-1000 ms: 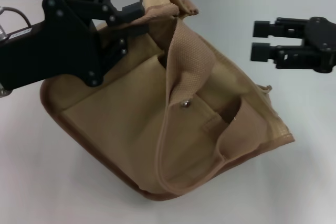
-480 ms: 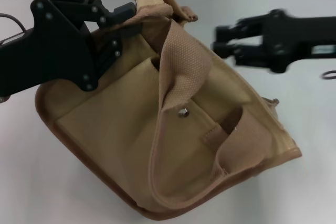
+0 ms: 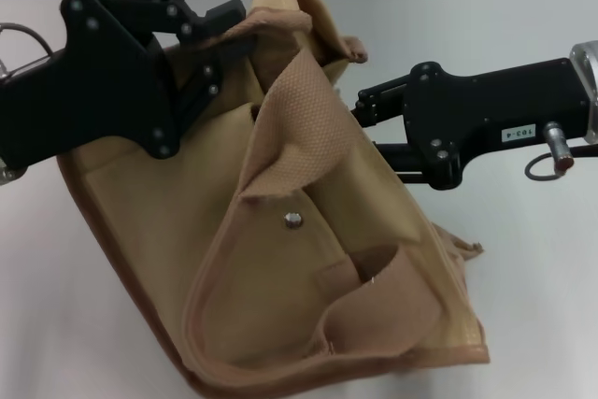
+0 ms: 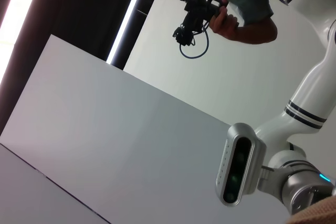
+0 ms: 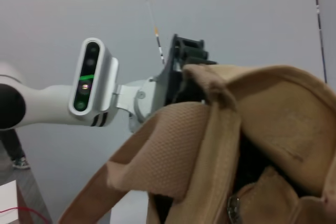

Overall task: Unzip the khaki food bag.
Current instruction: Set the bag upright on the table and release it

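Observation:
The khaki food bag (image 3: 252, 259) stands tilted on the white table (image 3: 547, 296), its silver snap (image 3: 293, 220) facing up. One wide webbing handle (image 3: 313, 123) flops over its front. My left gripper (image 3: 235, 27) is shut on the bag's top edge at the back left and holds it up. My right gripper (image 3: 366, 128) reaches in from the right, open, with its fingertips against the bag's upper right side, partly hidden by the fabric. In the right wrist view the bag's (image 5: 273, 124) mouth is close, with a metal zipper pull (image 5: 231, 206) low in it and the left gripper (image 5: 185, 51) clamping the rim.
A small ring (image 3: 545, 167) hangs off the right arm. The left wrist view looks away from the table at a wall, the right arm's wrist camera (image 4: 236, 163) and a person's hand holding a device (image 4: 205, 11).
The right gripper has swung left from the far right side up to the bag. The bag has been tipped, with its lower part sliding left and toward me.

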Controlling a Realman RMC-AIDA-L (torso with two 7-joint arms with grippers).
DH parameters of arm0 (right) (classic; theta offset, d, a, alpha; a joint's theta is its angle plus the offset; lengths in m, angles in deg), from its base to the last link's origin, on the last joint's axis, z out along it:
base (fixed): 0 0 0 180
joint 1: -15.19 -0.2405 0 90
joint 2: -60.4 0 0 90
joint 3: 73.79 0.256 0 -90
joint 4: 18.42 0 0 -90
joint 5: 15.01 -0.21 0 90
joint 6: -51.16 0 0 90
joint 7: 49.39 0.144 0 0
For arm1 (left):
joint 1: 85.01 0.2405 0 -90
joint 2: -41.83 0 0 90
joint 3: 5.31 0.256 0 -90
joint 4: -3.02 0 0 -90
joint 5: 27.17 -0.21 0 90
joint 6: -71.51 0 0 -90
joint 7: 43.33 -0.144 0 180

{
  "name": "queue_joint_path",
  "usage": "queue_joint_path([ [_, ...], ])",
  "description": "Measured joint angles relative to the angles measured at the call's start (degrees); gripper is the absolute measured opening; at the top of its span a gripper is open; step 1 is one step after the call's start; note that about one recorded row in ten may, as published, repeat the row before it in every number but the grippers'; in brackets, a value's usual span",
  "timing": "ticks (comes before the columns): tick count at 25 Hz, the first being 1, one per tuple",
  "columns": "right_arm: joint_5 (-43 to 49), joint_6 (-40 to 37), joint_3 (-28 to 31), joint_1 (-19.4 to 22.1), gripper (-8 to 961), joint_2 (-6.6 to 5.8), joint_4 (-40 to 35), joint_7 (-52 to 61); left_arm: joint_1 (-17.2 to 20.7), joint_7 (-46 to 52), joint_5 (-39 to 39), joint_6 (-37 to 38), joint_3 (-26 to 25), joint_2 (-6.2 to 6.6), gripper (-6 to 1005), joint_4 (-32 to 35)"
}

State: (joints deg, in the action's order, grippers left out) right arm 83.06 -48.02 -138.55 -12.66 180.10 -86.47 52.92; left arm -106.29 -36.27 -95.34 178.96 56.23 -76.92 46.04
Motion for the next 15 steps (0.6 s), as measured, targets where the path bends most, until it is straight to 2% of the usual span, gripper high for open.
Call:
queue_joint_path([
  [7, 0.0, -1.4, -0.6, -0.7, 389, -0.04, -1.0, -1.1, -0.7, 0.1, 0.0, -0.2, 0.1, 0.0, 87, -1.2],
  [15, -0.1, 2.2, -6.9, -3.1, 388, -0.2, -0.1, -1.5, -1.4, 0.2, 0.0, -0.3, 0.5, 0.05, 88, -1.9],
])
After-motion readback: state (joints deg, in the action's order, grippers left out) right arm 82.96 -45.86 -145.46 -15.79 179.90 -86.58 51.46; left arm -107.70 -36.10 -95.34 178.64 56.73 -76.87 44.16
